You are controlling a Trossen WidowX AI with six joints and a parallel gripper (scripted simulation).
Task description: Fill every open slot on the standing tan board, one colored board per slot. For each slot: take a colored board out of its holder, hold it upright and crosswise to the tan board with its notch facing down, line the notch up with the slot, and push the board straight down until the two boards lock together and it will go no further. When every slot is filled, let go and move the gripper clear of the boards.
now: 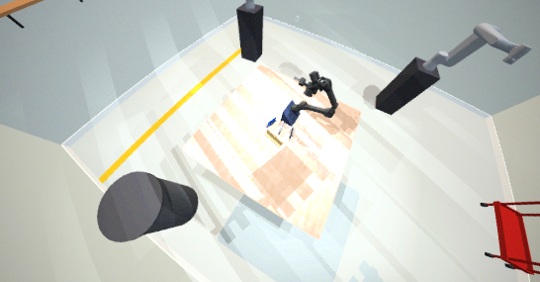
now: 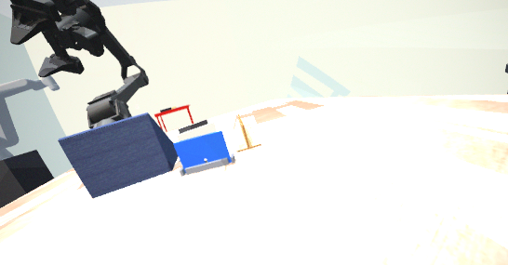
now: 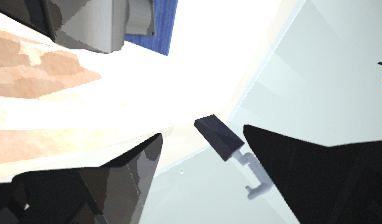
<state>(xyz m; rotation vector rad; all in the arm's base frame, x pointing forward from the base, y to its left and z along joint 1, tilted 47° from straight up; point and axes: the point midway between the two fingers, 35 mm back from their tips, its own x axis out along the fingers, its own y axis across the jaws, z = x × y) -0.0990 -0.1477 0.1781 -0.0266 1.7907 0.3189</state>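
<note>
- Black two-fingered gripper (image 1: 303, 87) (image 2: 37, 50) (image 3: 203, 131) hangs high in the air, released, its fingertips spread wide with nothing between them.
- Its jointed black arm (image 1: 330, 101) (image 2: 117, 48) rises from a dark blue rectangular block (image 1: 290, 115) (image 2: 121, 157) (image 3: 164, 25) on the pale wood-patterned surface (image 1: 284, 175) (image 2: 326, 202) and bends back, carrying the gripper well apart from the boards.
- A bright blue rectangular board (image 1: 271, 122) (image 2: 204, 147) stands upright in a low grey holder (image 2: 207, 166), near the blue block.
- A slim tan board (image 1: 274, 138) (image 2: 244, 132) stands on edge near the blue board, with a gap between them; the blue board is not in it. Its slots are too small to make out.
- Behind the blue board, in the exterior view, shows a dark strip (image 2: 193, 126); what it belongs to cannot be told.
- Farther off stands a red metal frame (image 1: 514, 235) (image 2: 173, 110).
</note>
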